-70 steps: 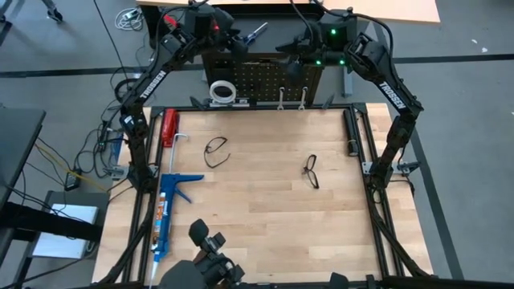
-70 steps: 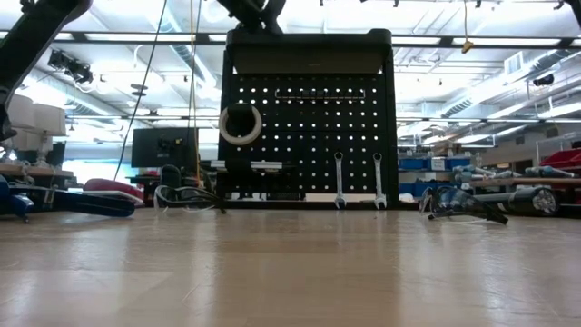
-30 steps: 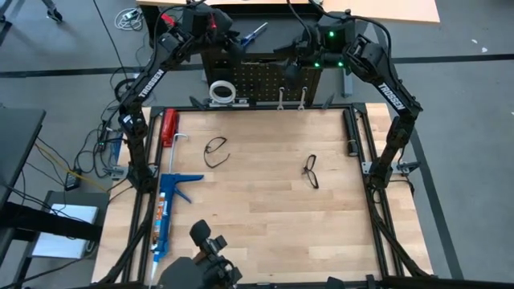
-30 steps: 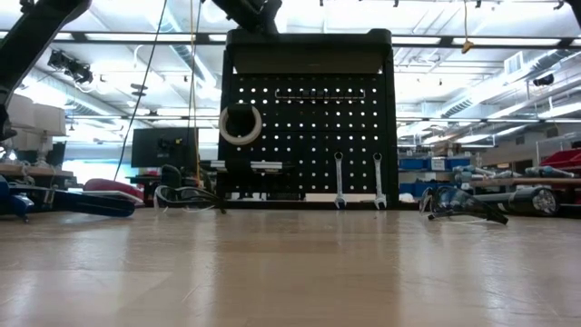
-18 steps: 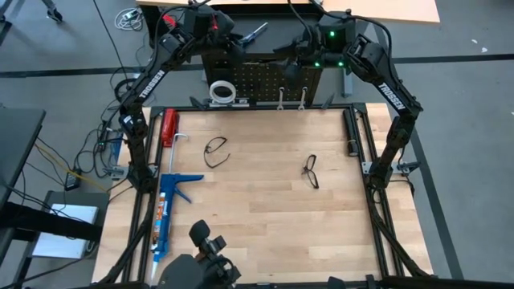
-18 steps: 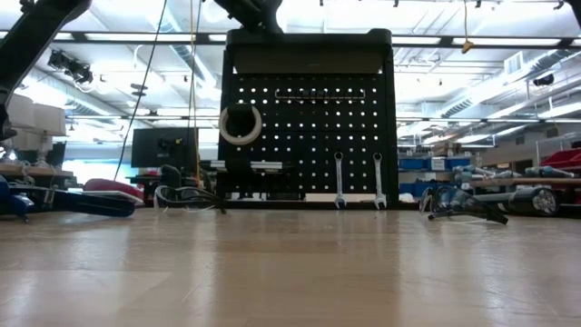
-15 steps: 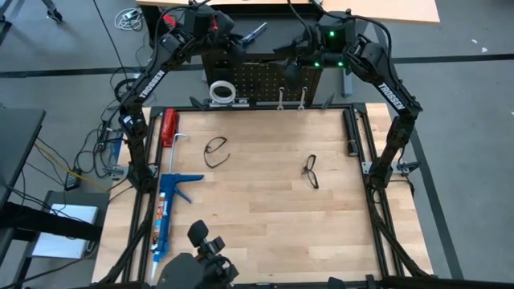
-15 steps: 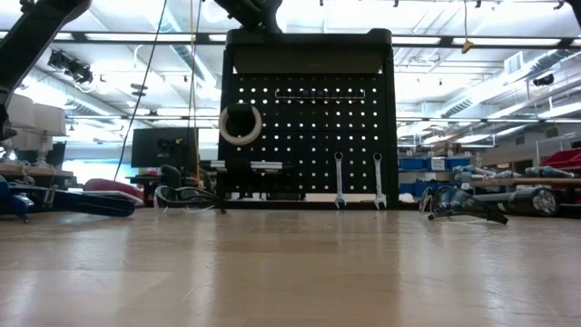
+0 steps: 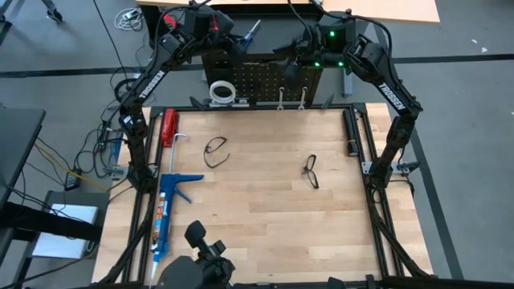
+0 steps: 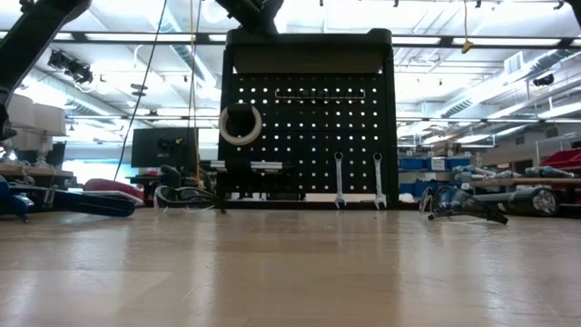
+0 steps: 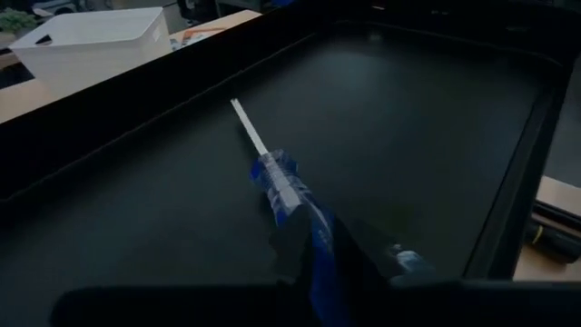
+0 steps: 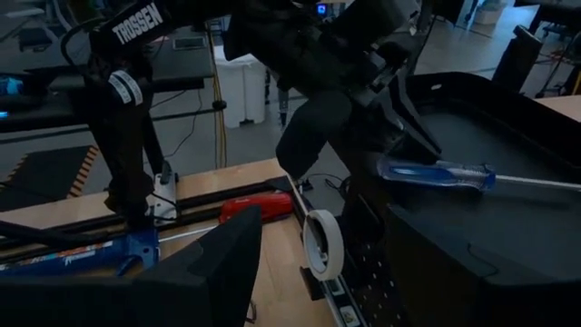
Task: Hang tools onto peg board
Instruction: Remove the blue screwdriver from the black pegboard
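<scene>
The blue-handled screwdriver point(image 11: 289, 195) sat in the left pincer point(image 11: 340, 272), handle gripped between the closed-in fingers, shaft pointing away over the dark tray on top of the peg board point(image 9: 265, 78). The left arm reached up and over the board's back edge from the table's point(image 9: 257, 201) left side, and the right pincer point(image 9: 295, 58) hovered beside it above the board top, fingers part open, holding nothing. Tape roll point(image 10: 240, 124) and two wrenches point(image 10: 339, 180) hung on the board; two glasses point(image 9: 215, 150) lay on the table.
</scene>
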{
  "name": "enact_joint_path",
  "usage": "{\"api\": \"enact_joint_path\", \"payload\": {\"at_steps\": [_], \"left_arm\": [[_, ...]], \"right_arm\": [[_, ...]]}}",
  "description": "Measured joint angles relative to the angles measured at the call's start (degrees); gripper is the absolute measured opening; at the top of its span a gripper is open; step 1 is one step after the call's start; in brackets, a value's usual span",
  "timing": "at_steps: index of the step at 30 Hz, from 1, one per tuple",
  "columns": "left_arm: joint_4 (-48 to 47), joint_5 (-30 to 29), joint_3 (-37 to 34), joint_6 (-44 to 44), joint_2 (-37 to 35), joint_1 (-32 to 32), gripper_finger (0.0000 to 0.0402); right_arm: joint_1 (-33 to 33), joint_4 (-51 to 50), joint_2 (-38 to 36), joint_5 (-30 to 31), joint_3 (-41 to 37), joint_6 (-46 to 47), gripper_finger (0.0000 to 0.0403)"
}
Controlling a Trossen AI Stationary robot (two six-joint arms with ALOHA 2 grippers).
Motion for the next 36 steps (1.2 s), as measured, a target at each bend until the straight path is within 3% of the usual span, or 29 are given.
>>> {"api": "enact_joint_path", "payload": {"at_steps": [5,13,23,29,36], "left_arm": [[2.11,-1.74,-0.25,0.04,-0.22,-0.02,0.0005],[10.65,-3.18,-0.24,1.44,-1.94,-1.09,0.0032],[8.60,-4.88,-0.15,-0.37,-2.62,-3.96,0.0026],[5.31,-18.27,-0.15,-0.17,-2.73,-6.21,0.0026],[1.49,-24.02,-0.08,-0.29,-2.84,-6.95,0.0026]], "right_arm": [[0.00,-0.01,0.00,0.00,0.00,0.00,0.0233],[-0.04,0.04,0.00,0.19,0.00,0.00,0.0231],[-0.09,3.96,0.00,0.50,0.00,-0.06,0.0230],[-0.24,5.62,0.00,0.50,0.00,-1.04,0.0230],[-0.24,6.06,0.00,0.50,0.00,-1.49,0.0230]]}}
